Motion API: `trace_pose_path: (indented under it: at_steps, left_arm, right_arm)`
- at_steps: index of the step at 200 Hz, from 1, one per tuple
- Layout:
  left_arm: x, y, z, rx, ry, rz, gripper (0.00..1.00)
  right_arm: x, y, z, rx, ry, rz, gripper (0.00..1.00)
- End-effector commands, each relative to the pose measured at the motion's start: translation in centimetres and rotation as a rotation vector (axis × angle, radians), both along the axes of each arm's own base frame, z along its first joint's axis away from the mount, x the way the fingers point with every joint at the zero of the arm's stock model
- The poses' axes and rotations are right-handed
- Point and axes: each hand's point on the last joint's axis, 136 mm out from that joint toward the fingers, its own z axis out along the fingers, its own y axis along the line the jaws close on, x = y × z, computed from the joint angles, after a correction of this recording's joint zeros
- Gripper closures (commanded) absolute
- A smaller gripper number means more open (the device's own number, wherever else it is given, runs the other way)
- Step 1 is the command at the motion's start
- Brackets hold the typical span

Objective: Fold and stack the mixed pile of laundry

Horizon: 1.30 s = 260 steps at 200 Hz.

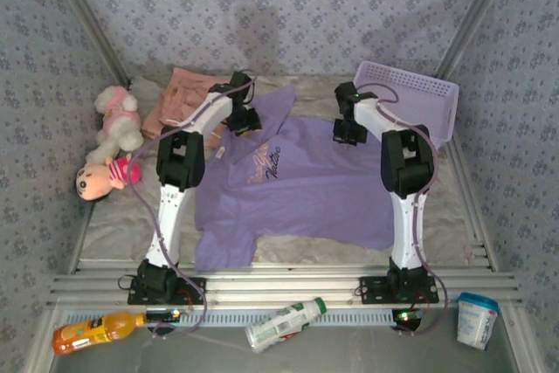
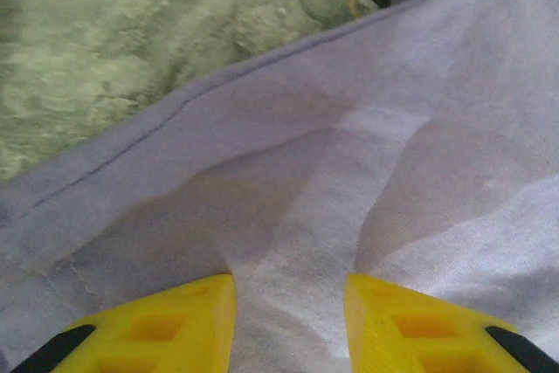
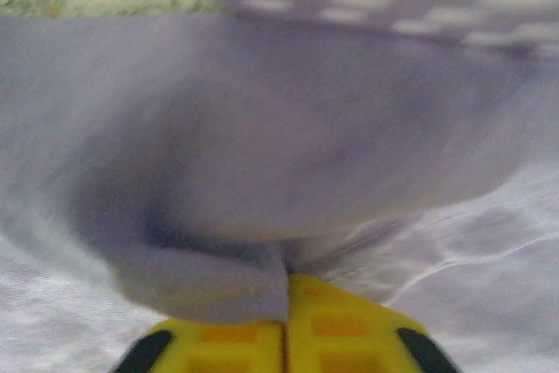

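Status: both arms are at the far edge of the lavender shirt [image 1: 306,181], and the rest of the garment spreads flat from the grippers back toward the bases.

Right gripper [image 3: 284,290]: jaws nearly closed. A fold of the shirt looks caught right at the tips, and cloth bulges up just ahead of them. It's a thin bite, so I'd treat it as marginal.

Left gripper [image 2: 288,293]: narrow gap, not pinched yet. A raised ridge of shirt runs between the fingers, with the hem seam just ahead and the table cover [image 2: 105,41] beyond that.

Plan for doing this step cleanly:
- Close the left on that ridge before any lift, and check it bites cloth, not air.
- Lift both sides together at the same height, or the far edge skews and the fold goes diagonal.
- Pull the edge toward the bases slowly. A jerk likely strips the right's shallow grip.
- Watch for the table cover coming up with the shirt on the left.

The salmon shorts [image 1: 179,98] lie just left of and beyond the left gripper, untouched. The mesh basket [image 1: 419,93] is close on the right gripper's outer side, so I keep that wrist clear of it on the swing.
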Motion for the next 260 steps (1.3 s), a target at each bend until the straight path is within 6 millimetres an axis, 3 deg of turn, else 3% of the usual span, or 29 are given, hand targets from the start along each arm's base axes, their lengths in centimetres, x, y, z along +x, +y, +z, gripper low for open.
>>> trace_pose_path:
  at_steps: [1,43,73,102,112,125,138,165,186,215,241,260]
  left_arm:
    - [-0.9,3.4,-1.9,0.089,0.08,0.064,0.63]
    - [-1.5,7.1,-2.0,0.184,0.099,0.115,0.71]
    - [-2.3,9.4,-1.7,0.261,0.099,0.15,0.73]
    - [-2.2,10.0,-0.8,0.269,0.08,0.171,0.72]
    - [-1.8,9.7,-0.3,0.247,0.068,0.171,0.65]
    - [-1.2,8.8,0.7,0.197,0.05,0.166,0.46]
    - [-0.7,7.9,2.0,0.146,0.031,0.159,0.3]
    - [0.2,6.1,5.8,0.046,-0.031,0.134,0.21]
    - [0.1,4.7,8.7,-0.019,-0.073,0.094,0.19]
    - [-1.6,2.8,11.4,-0.075,-0.096,0.013,0.19]
    - [-4.5,1.6,10.8,-0.1,-0.074,-0.041,0.2]
    - [-7.0,1.7,8.2,-0.108,-0.022,-0.028,0.2]
  right_arm:
    - [0.9,-3.1,1.9,-0.013,-0.026,-0.041,1.0]
    - [3.0,-5.2,5.5,0.014,-0.111,-0.052,1.0]
    - [3.2,-6.9,5.1,0.0,-0.084,-0.079,1.0]
    - [3.3,-7.8,5.1,-0.001,-0.078,-0.117,0.98]
    - [3.5,-7.8,5.0,0.009,-0.081,-0.126,0.89]
    - [3.8,-7.5,5.0,0.033,-0.08,-0.124,0.77]
    - [4.0,-7.3,5.3,0.034,-0.086,-0.127,0.72]
    - [3.7,-5.9,7.6,0.04,-0.121,-0.098,0.57]
    - [2.7,-4.6,9.7,0.024,-0.157,-0.065,0.52]
    - [-0.3,-2.4,10.2,0.024,-0.144,-0.028,0.51]
    - [-3.8,-0.5,8.0,0.071,-0.075,-0.023,0.51]
    - [-6.3,0.8,5.6,0.116,-0.012,-0.025,0.51]
